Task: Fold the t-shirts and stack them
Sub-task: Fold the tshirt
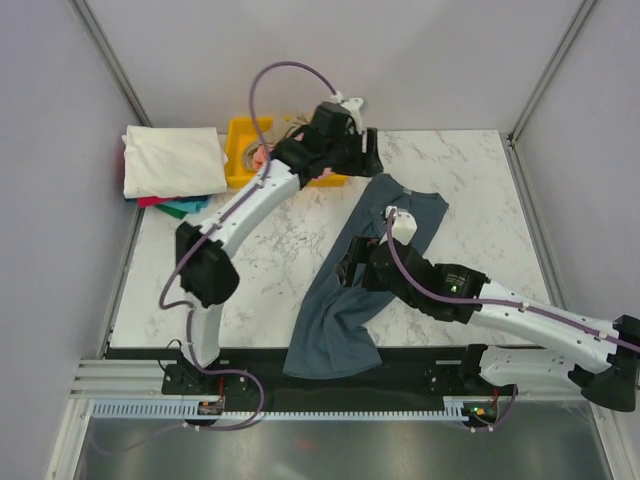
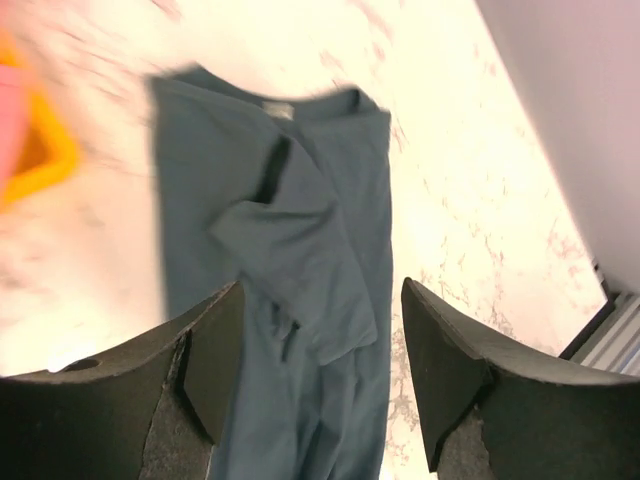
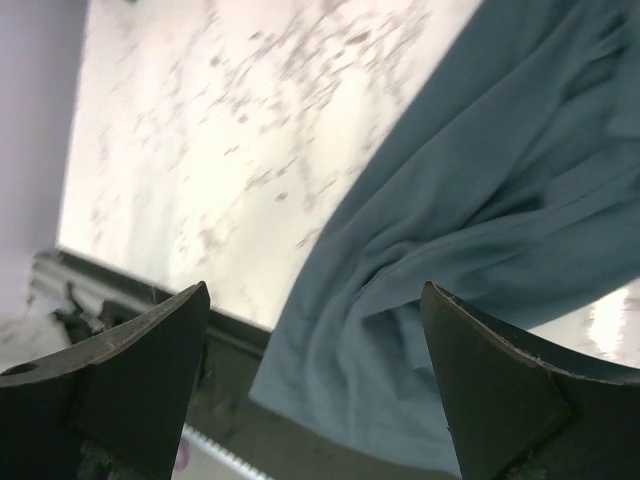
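Observation:
A large slate-blue t-shirt (image 1: 345, 310) lies crumpled and stretched diagonally across the marble table, its collar end at the back right and its hem hanging over the near edge. My left gripper (image 1: 368, 155) is open and empty, hovering above the collar end; in the left wrist view (image 2: 320, 370) the shirt (image 2: 290, 250) lies below the spread fingers. My right gripper (image 1: 348, 268) is open and empty above the shirt's middle; in the right wrist view (image 3: 315, 380) the wrinkled hem part (image 3: 470, 230) shows between its fingers. A folded stack stands at the back left: cream-white shirt (image 1: 172, 160) on top, red and teal edges (image 1: 185, 206) below.
A yellow plastic bin (image 1: 243, 150) with something pink inside stands at the back, beside the left gripper; it also shows in the left wrist view (image 2: 45, 165). The black strip of the near table edge (image 3: 150, 310) runs under the shirt's hem. Walls enclose the table.

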{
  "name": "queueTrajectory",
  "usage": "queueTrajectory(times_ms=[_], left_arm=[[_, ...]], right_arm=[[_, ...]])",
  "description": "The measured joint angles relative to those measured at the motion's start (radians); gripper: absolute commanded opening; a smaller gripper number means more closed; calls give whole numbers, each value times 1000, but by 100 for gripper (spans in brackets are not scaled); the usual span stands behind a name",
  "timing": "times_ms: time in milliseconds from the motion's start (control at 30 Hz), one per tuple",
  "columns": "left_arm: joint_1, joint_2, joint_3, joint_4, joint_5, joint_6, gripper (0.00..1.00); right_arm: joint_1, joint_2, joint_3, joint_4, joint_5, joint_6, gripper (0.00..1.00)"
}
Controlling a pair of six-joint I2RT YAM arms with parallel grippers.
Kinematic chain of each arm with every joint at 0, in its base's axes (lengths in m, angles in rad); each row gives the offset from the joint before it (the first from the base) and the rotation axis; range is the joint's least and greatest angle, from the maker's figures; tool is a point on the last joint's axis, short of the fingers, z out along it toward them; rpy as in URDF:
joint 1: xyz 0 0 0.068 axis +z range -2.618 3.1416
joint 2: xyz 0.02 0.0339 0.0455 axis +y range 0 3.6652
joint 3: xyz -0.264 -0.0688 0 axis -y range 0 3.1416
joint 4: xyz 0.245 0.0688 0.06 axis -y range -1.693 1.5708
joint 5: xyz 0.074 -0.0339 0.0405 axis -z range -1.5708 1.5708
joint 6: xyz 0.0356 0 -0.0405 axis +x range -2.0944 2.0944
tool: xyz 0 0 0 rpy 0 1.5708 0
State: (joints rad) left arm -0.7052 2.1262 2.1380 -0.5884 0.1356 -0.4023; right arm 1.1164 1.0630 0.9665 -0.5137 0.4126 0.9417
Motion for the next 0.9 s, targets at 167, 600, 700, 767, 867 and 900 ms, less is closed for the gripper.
queueTrajectory(times_ms=[167,600,700,767,867,900], left_arm=[[126,-351,-255,14,-33,14,72],[194,-1140,-1121,-51,-84,49,71],[194,-1240,-1219,-68,-83,49,71],[194,-1291,-1269,-69,-83,51,71],[194,-1332,-1314,-77,-82,56,71],[194,-1338,-1318,-81,-82,57,71]], right_arm=[[-188,46,18,-53,47,-72,93],[-597,698,198,7,-90,-245,90],[-640,839,293,0,-111,-265,90],[-668,898,373,-14,-124,-278,90],[-722,1016,534,-22,-131,-311,90],[-739,1061,605,-37,-129,-324,90]])
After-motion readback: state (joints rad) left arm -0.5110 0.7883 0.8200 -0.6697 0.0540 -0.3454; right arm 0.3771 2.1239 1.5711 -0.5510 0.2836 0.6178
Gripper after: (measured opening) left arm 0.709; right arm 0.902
